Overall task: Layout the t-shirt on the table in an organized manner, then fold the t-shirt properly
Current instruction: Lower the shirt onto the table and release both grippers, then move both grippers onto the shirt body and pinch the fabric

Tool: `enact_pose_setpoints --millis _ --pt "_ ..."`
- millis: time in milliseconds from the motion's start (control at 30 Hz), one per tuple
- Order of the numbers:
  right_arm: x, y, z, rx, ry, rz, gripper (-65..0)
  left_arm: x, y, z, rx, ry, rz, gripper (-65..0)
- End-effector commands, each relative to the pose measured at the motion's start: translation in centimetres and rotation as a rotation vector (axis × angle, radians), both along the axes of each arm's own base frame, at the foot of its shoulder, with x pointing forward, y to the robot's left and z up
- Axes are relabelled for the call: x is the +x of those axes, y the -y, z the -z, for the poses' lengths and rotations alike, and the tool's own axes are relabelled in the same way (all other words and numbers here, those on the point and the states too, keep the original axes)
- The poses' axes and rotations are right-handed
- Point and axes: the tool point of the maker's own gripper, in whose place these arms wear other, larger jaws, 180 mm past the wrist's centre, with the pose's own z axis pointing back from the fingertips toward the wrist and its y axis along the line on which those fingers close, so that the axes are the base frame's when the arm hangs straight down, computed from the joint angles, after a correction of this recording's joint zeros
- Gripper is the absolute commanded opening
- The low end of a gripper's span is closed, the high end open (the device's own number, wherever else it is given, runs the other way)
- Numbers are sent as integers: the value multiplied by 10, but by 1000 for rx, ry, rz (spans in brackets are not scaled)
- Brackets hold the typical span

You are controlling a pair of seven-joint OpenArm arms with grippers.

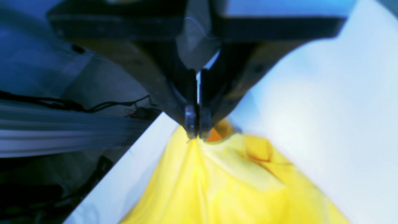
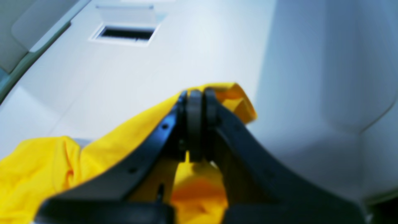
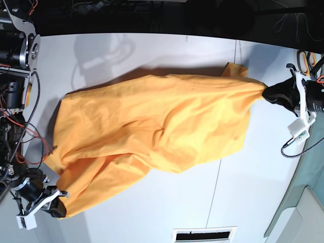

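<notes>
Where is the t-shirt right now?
In the base view the t-shirt lies stretched across the middle of the white table, pinched at the view's right end by the left claw and at its lower-left corner by the right claw.

black curved tool [image 2: 196, 102] fingers [image 2: 146, 146] with small screw holes, white wrist brackets.

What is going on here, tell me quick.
A two-armed robot is spreading a t-shirt over the table. The left gripper is shut on one end and the right gripper is shut on the opposite end, with the cloth stretched between them. The shirt is wrinkled, not flat, and no fold is made yet.
</notes>
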Motion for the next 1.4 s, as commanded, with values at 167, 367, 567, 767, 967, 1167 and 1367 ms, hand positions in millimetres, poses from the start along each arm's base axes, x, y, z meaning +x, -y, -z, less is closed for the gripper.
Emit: enact_pose_setpoints --millis 167,367,567,767,967,1167,1367 --pt "-5 27 -43 -54 47 4 -650 -11 12 -19 -63 -23 64 -650" --pt "-62 42 57 -22 -164 56 -650 -56 26 11 -126 -160 45 -650" --pt "-123 31 136 26 -272 110 -326 -51 49 23 -215 -111 -24 -473" --pt "-158 17 168 78 -350 113 -239 -40 53 32 -194 -44 -65 -342" --pt "-160 13 157 199 -364 155 -239 -6 33 6 -183 78 -118 -343" --pt "-160 -12 136 319 -344 103 -241 48 11 -40 -173 318 -189 -343" --pt "-159 -53 137 388 -349 62 -241 79 -9 -48 -149 407 -249 -343"
